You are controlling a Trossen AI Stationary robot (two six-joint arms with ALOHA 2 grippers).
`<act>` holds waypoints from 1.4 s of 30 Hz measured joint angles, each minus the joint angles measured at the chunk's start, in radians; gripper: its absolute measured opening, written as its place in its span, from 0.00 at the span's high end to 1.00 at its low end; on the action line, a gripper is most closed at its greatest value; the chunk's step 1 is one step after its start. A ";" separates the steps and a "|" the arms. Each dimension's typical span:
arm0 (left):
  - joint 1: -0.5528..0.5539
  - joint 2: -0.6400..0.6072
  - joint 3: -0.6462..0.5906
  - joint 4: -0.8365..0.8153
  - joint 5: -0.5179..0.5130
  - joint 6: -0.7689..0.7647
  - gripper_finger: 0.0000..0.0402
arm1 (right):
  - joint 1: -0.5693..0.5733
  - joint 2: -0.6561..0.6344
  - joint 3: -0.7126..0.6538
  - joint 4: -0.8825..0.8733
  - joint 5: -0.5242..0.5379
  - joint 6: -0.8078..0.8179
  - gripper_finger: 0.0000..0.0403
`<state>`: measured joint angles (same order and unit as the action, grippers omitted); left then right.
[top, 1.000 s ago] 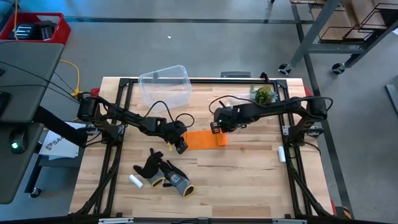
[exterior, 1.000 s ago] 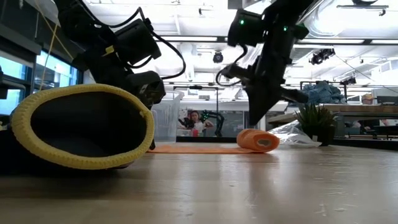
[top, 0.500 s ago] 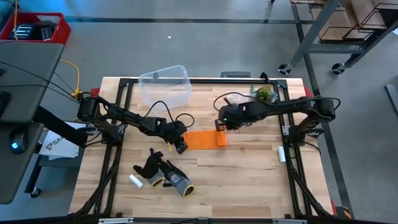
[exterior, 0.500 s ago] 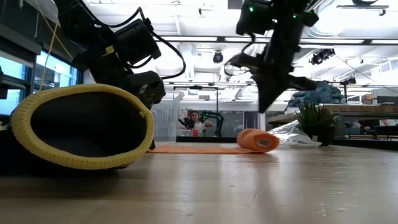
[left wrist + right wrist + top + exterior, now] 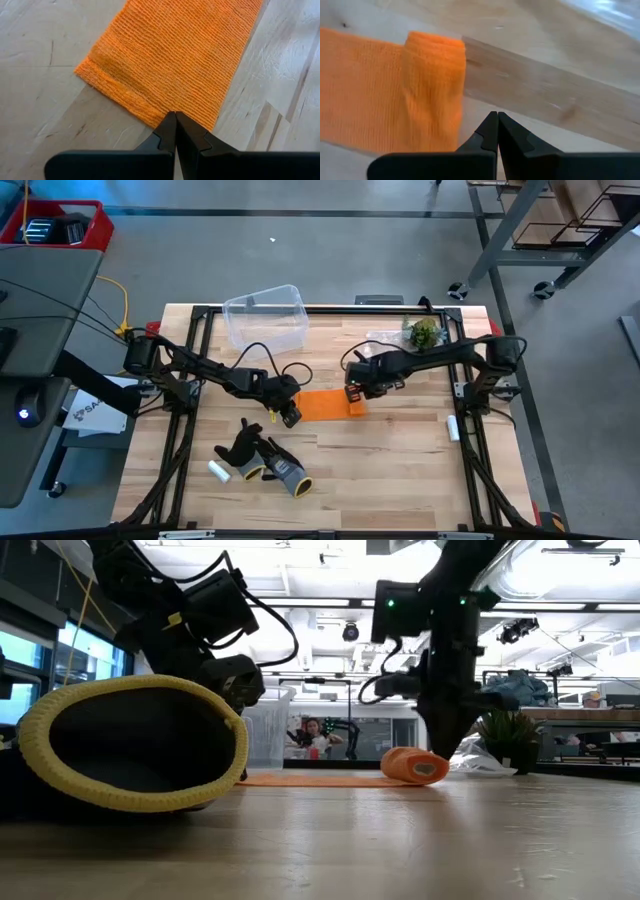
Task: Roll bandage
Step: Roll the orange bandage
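Your bright orange stretchy fabric bandage (image 5: pixel 325 404) lies near the middle of the light wooden slatted table (image 5: pixel 400 470), partly rolled: a flat band runs from its loose end to a stubby roll at the end nearer the right arm. The low view shows that roll (image 5: pixel 415 766) as a cylinder resting on the table with the flat strip trailing away from it; from above you see only a thicker orange edge.

Your left gripper (image 5: pixel 290 415) sits at the loose end, fingers pressed together. Its wrist view shows the closed tips (image 5: pixel 175 131) down at the band's hemmed edge (image 5: pixel 125 95); whether they trap the fabric cannot be told.

Your right gripper (image 5: pixel 353 392) is just beside the roll, fingers also pressed together with nothing between them. Its wrist view shows the roll (image 5: pixel 432 90) just ahead of the tips (image 5: pixel 495 131), apart from them.

Further out, black-grey-yellow work gloves (image 5: pixel 265 460) lie toward the near edge, with a small white cylinder (image 5: pixel 218 472) beside them. A clear plastic tub (image 5: pixel 265 315) and a small green plant (image 5: pixel 424 332) stand along the far side.
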<state>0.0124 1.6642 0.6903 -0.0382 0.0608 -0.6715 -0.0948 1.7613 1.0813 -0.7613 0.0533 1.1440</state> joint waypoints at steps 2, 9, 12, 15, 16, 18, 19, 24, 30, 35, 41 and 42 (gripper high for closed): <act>0.000 0.000 0.000 -0.008 -0.007 -0.006 1.00 | -0.003 0.020 0.000 0.027 -0.010 0.000 1.00; 0.000 0.000 0.000 -0.023 -0.018 -0.007 1.00 | 0.015 0.017 0.000 0.088 -0.061 0.014 1.00; 0.000 0.000 0.000 -0.023 -0.021 -0.007 1.00 | 0.027 0.017 0.008 0.108 -0.081 0.026 1.00; 0.000 0.000 -0.001 -0.023 -0.025 -0.007 1.00 | 0.040 0.017 0.010 0.169 -0.089 0.056 1.00; 0.000 0.000 -0.001 -0.024 -0.026 -0.007 1.00 | 0.044 0.017 0.010 0.190 -0.090 0.069 1.00; 0.000 0.000 -0.001 -0.025 -0.029 -0.006 1.00 | 0.051 0.017 0.010 0.231 -0.091 0.091 1.00; 0.000 0.000 -0.001 -0.026 -0.028 -0.005 1.00 | 0.054 0.017 0.010 0.249 -0.091 0.100 1.00; 0.000 0.000 0.000 -0.053 -0.018 0.030 1.00 | 0.058 0.017 0.010 0.264 -0.092 0.132 1.00; 0.001 -0.004 0.003 -0.132 -0.015 0.107 1.00 | 0.058 0.017 0.010 0.282 -0.092 0.135 1.00; 0.001 -0.004 0.003 -0.139 -0.018 0.148 1.00 | 0.057 0.017 0.010 0.324 -0.092 0.139 1.00; 0.000 -0.004 0.003 -0.141 -0.030 0.255 1.00 | 0.058 0.017 0.010 0.373 -0.092 0.142 1.00; -0.001 -0.004 0.003 -0.144 -0.034 0.279 1.00 | 0.058 0.017 0.010 0.380 -0.092 0.142 1.00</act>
<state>0.0116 1.6600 0.6937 -0.1818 0.0268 -0.3926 -0.0368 1.7786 1.0912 -0.3816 -0.0383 1.2858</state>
